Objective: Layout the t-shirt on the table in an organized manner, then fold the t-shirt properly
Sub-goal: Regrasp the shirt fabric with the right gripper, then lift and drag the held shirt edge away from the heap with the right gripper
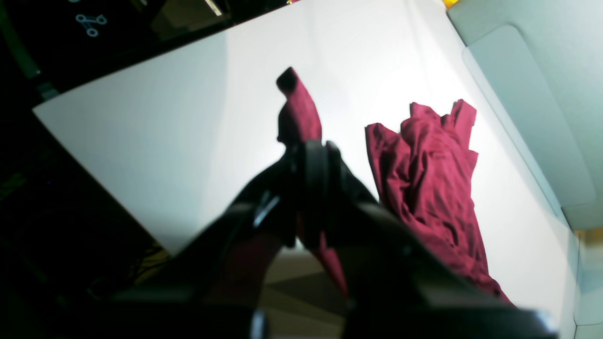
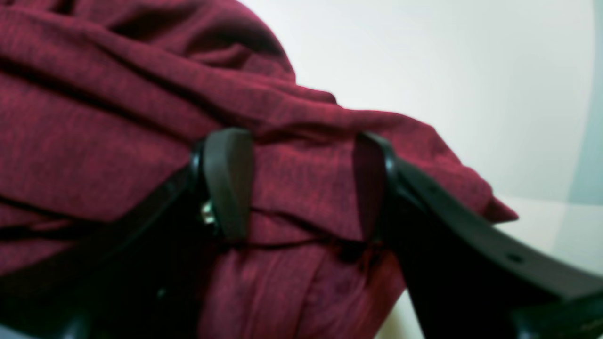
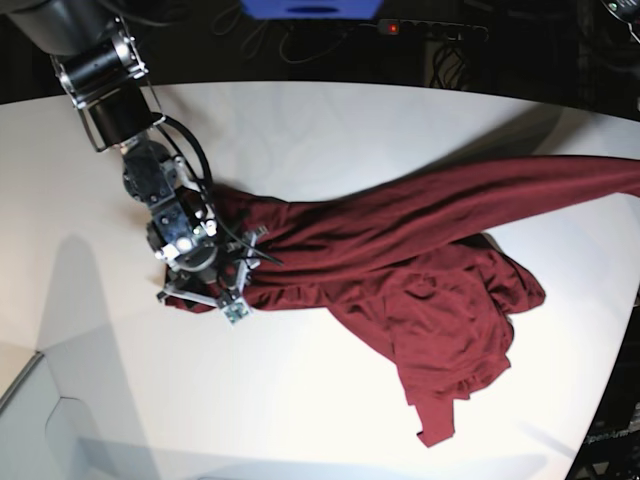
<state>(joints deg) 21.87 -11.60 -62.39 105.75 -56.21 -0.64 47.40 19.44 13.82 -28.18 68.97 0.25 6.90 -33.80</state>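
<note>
Maroon t-shirt (image 3: pixel 420 270) pinched in left fingers (image 1: pixel 308 155), right fingers (image 2: pixel 226 183) apart astride folds.

Can't see the left gripper (image 1: pixel 311 188) in the base view at all, since the t-shirt (image 3: pixel 420 250) runs off the right edge there and takes the gripped end with it. In the left wrist view, pretty dark and soft around the fingers, so hard to make out exactly how much cloth sits between them. Right wrist view is blurry up close, with the t-shirt cut off at the left and top edges. Right gripper (image 2: pixel 301 183) fingertips half sunk in folds, but no cloth is actually pinched yet. Table (image 3: pixel 330 120) cropped in the base view.
</note>
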